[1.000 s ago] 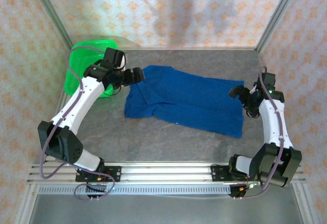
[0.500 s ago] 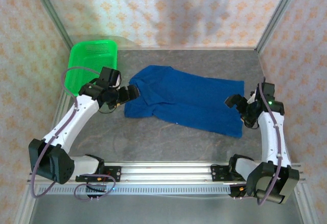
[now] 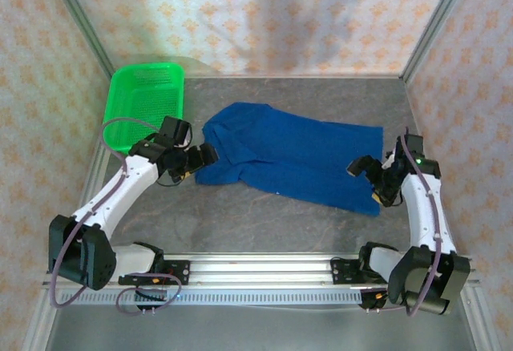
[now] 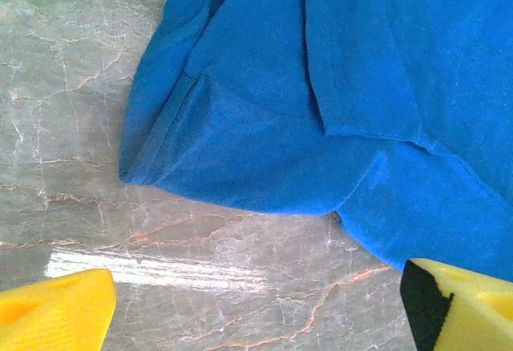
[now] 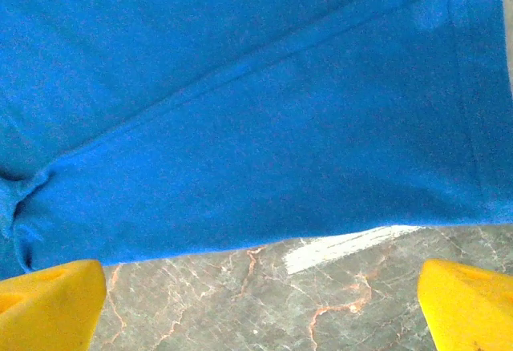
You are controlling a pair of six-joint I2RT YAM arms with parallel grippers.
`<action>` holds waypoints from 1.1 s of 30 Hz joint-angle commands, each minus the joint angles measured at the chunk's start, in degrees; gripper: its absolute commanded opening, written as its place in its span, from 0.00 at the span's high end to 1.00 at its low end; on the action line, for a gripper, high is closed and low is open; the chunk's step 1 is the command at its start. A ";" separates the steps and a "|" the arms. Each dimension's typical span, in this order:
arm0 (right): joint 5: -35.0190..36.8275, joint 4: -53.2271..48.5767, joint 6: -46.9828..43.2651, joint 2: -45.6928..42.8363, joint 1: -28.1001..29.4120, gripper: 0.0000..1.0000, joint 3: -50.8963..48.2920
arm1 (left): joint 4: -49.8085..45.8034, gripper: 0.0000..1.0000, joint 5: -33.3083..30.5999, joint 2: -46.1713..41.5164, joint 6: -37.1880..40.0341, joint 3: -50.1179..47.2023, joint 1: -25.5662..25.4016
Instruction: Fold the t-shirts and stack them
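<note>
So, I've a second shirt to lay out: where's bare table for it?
Widest free patch: the table between the t-shirt and the rail. A second bare strip runs between the t-shirt and the back wall, right of the green basket. It is crowded at both shirt ends, where the left hand and right hand are.
</note>
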 commanded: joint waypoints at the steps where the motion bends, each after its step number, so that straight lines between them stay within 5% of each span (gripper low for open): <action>1: 1.77 -1.68 1.26 1.46 0.56 0.01 -0.40 | 3.12 0.08 0.18 1.79 -1.47 -0.78 0.03; 33: 14.97 9.38 16.76 8.62 4.69 0.05 -9.81 | 13.20 0.19 -0.07 22.73 -4.03 -0.28 0.00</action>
